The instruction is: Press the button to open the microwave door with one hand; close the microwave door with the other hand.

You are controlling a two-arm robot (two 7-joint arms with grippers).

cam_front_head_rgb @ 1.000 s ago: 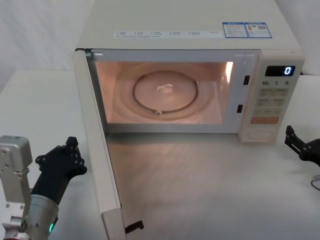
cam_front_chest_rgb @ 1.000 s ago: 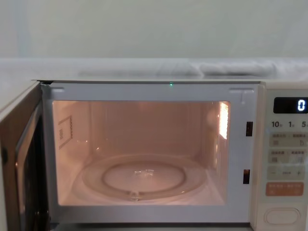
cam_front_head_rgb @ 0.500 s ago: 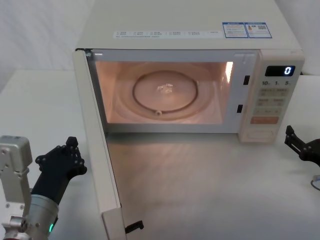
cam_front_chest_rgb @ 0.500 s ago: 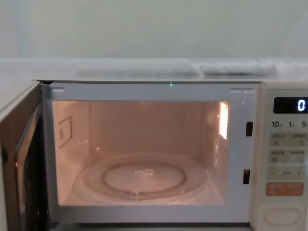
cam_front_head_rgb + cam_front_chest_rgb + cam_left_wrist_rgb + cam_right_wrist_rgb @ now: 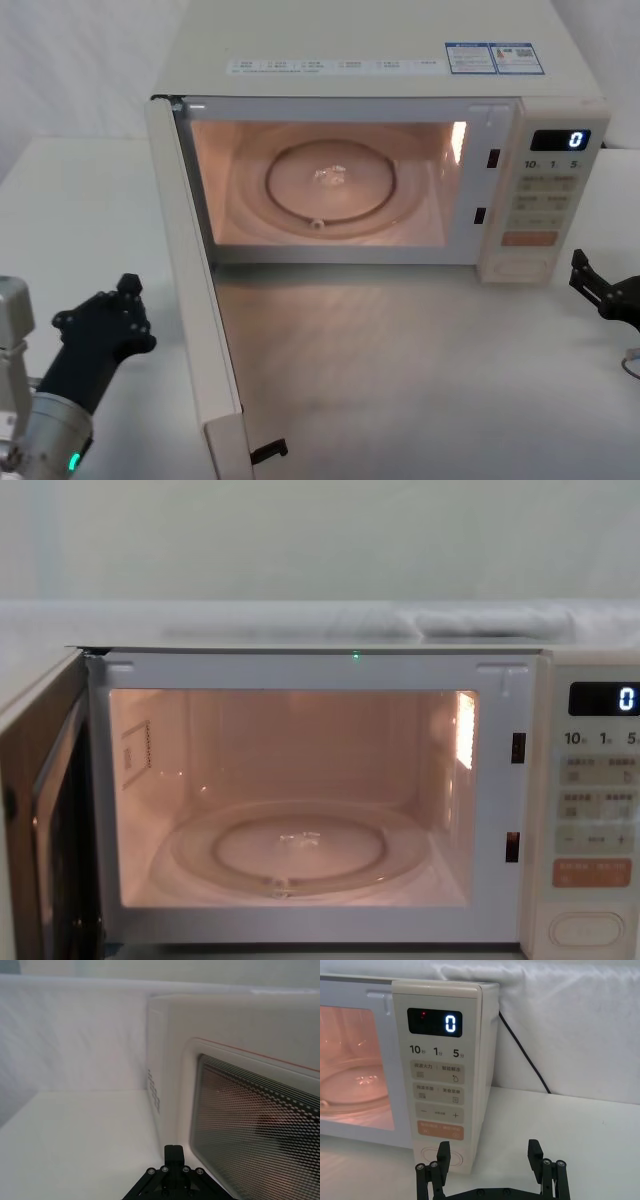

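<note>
The microwave door (image 5: 203, 330) stands wide open, swung out to the left, with the lit cavity and its glass turntable (image 5: 330, 187) showing. My left gripper (image 5: 126, 290) is black, with its fingers together, and it hovers just left of the door's outer face. In the left wrist view that gripper (image 5: 173, 1152) sits close to the door's mesh window (image 5: 250, 1125). The cream pill-shaped button (image 5: 520, 268) is at the bottom of the control panel. My right gripper (image 5: 489, 1152) is open and holds nothing, a short way in front and to the right of the button (image 5: 454, 1156).
The display (image 5: 449, 1023) reads 0. An orange key (image 5: 440, 1131) sits just above the button. A black cable (image 5: 522, 1055) runs down the white wall behind the microwave's right side. Open white tabletop (image 5: 400, 380) lies in front of the cavity.
My left gripper has drawn back and slightly left, away from the door. The door and the right gripper have not moved.
</note>
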